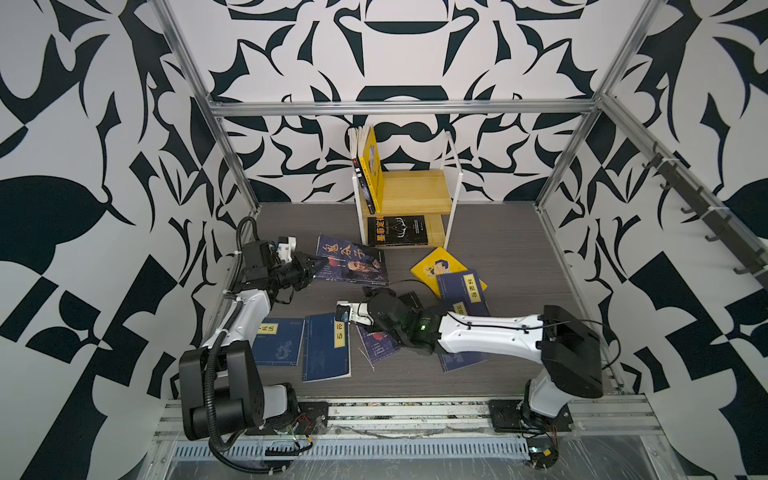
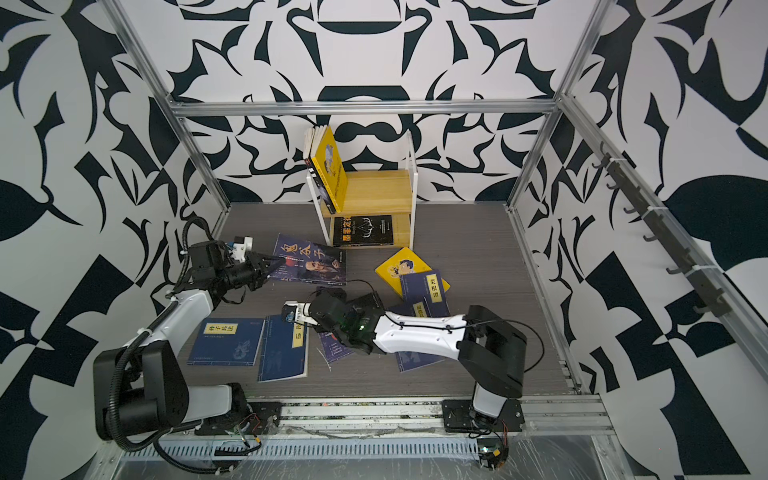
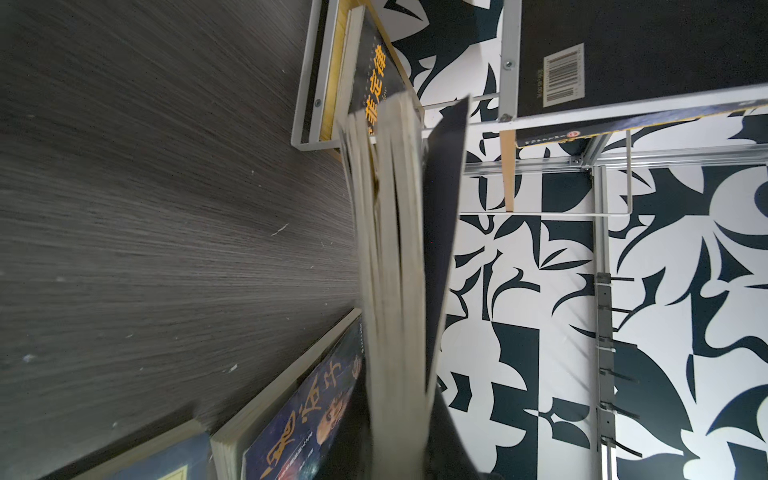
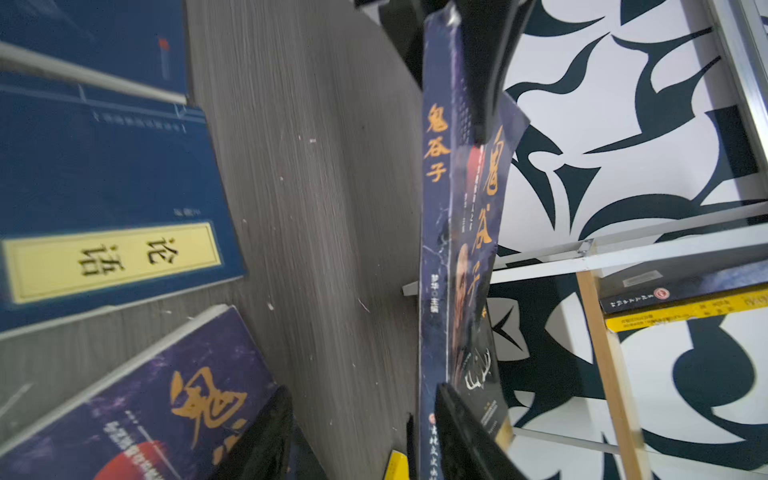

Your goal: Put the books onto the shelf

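My left gripper (image 1: 318, 262) is shut on the edge of a navy book with orange calligraphy and a portrait (image 1: 353, 262), held well above the table. The left wrist view shows its fanned page edges (image 3: 390, 270) running out from between the jaws. My right gripper (image 4: 361, 390) stands open at the book's near corner. One finger (image 4: 465, 432) lies over the cover beside the spine (image 4: 434, 249); the other finger (image 4: 262, 432) is well clear. The shelf (image 1: 415, 189) stands at the back. Yellow and dark books (image 1: 371, 166) stand on its upper board, and a black book (image 1: 397, 230) lies below.
More books lie loose on the table: a yellow one (image 1: 432, 264), a navy one with a yellow strip (image 1: 463, 286), two navy ones at the front left (image 1: 278, 343) (image 1: 326, 353), and a second calligraphy book (image 1: 378, 347) under the right arm. A metal frame bounds the table.
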Tool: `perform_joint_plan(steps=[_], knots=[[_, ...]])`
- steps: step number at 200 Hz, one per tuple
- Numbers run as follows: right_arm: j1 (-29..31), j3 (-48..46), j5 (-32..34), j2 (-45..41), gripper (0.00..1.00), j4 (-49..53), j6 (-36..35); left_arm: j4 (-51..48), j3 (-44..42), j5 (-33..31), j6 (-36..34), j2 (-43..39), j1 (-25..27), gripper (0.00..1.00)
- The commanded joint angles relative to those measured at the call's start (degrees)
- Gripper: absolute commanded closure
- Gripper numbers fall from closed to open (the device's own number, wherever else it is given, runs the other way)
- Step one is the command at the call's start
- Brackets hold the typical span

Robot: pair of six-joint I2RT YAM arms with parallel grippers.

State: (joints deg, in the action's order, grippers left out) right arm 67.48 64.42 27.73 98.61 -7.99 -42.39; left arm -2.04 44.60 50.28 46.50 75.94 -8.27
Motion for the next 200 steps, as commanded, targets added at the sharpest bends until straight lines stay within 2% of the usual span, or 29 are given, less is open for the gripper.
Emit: perform_joint_plan(steps=[1,45,86,102,112,136,142,157,164,178,200], knots=[[0.0,4.2,8.3,1.6,0.43,-8.1,-7.5,0.3,2.7,1.7,-0.4,-0.3,0.2,1.0],[-0.4,8.0,13.7,8.4,0.44,-17.5,-14.0,0.1,2.6,2.0,-1.3,-0.2,0.7,1.0],[-2.4,13.0,13.4,12.5,0.44,-15.9,-13.1,0.1,2.2,2.8,-2.0,-0.4,1.7,1.0],[-3.4,14.7,13.2,13.6,0.48,-15.1,-11.8,0.1,1.9,2.6,-2.5,-0.4,1.7,1.0],[-3.8,15.5,13.0,14.0,0.56,-15.0,-11.9,0.1,1.7,2.5,-2.6,-0.4,1.7,1.0],[-4.2,15.9,13.0,13.9,0.97,-15.5,-12.8,0.0,1.6,2.3,-2.8,-0.6,1.8,1.0],[-4.2,15.6,12.8,13.7,1.0,-15.3,-13.4,-0.1,1.6,2.1,-2.9,-0.7,1.7,0.91],[-4.2,14.8,12.3,12.4,1.0,-13.5,-14.3,-1.0,1.8,1.1,-3.7,-0.8,1.7,0.54],[-4.4,14.1,12.0,11.5,1.0,-12.9,-14.7,-1.7,1.9,0.3,-4.6,-0.9,1.7,0.42],[-4.7,12.0,11.1,9.0,1.0,-12.4,-15.4,-3.7,2.3,-1.7,-6.7,-1.1,1.6,0.31],[-5.4,9.0,9.7,4.4,1.0,-10.3,-16.3,-5.5,2.3,-4.1,-8.8,-1.6,0.6,0.25]])
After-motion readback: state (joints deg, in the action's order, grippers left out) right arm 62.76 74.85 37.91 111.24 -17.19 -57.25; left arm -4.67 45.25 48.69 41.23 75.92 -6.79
